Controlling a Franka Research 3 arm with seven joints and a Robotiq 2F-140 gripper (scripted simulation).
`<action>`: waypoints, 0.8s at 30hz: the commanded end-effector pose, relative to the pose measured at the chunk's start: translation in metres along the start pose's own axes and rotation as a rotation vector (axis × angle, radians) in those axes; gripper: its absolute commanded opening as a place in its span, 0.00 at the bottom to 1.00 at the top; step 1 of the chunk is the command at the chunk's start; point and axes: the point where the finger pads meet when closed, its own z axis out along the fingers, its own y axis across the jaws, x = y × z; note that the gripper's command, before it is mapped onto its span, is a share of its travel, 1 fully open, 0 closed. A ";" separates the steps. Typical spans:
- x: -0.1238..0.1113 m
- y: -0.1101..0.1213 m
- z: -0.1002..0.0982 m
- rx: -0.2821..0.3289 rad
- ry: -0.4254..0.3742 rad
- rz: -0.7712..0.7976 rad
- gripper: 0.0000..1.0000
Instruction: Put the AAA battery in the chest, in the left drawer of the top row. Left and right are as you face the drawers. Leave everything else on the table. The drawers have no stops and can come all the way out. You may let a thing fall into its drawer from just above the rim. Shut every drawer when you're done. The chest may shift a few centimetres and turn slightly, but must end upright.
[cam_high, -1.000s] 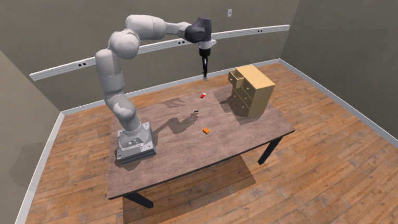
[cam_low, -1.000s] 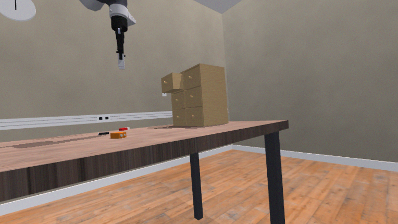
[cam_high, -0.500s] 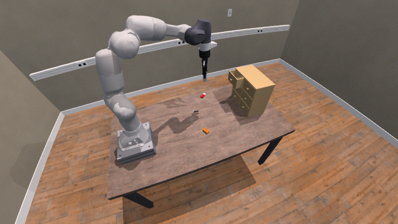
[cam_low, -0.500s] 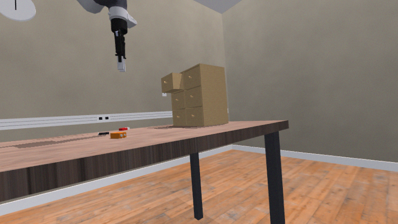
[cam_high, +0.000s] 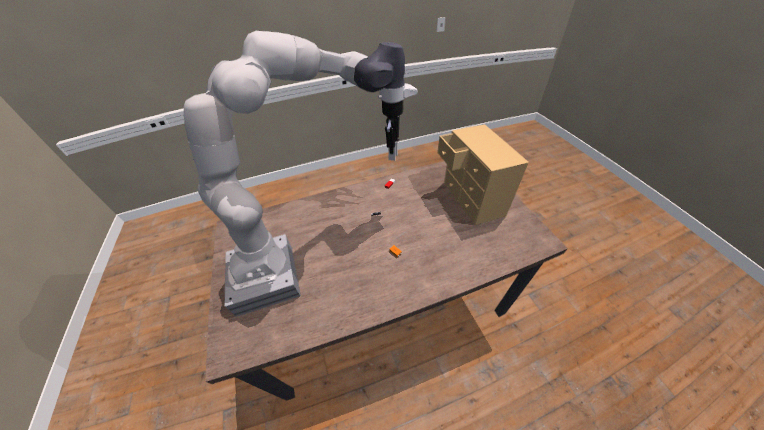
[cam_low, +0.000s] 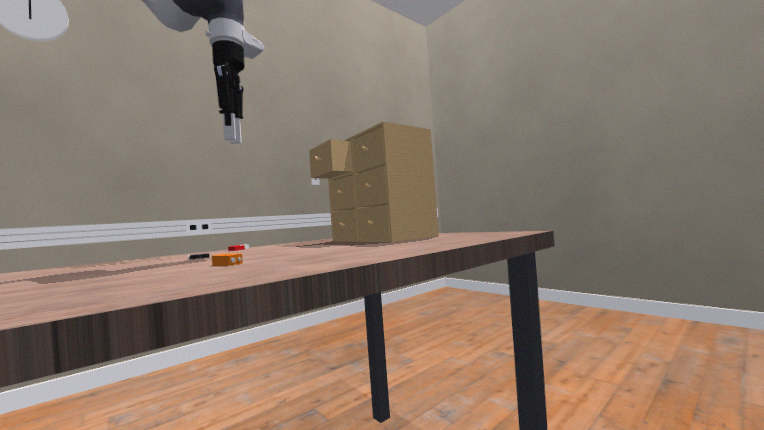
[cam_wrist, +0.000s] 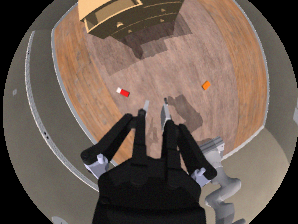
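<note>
Where plank floor meets grey-green walls, dark wood table stands.

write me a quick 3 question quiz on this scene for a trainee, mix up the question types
1. True or false: the top-left drawer of the chest is pulled out.
2. How many small items lie loose on the table? A) two B) three C) five
3. In a few words: what is the gripper holding?

Key
1. True. It sticks out from the chest front; the other drawers sit flush.
2. B. A red one, a thin black one and an orange one.
3. Nothing. It hangs high above the table with its fingers close together and nothing between them.
</note>
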 end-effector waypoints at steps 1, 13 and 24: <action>0.000 -0.002 0.004 0.004 0.007 0.101 0.28; -0.001 0.000 0.019 0.004 0.006 0.261 0.28; -0.003 0.001 0.031 0.004 0.006 0.390 0.28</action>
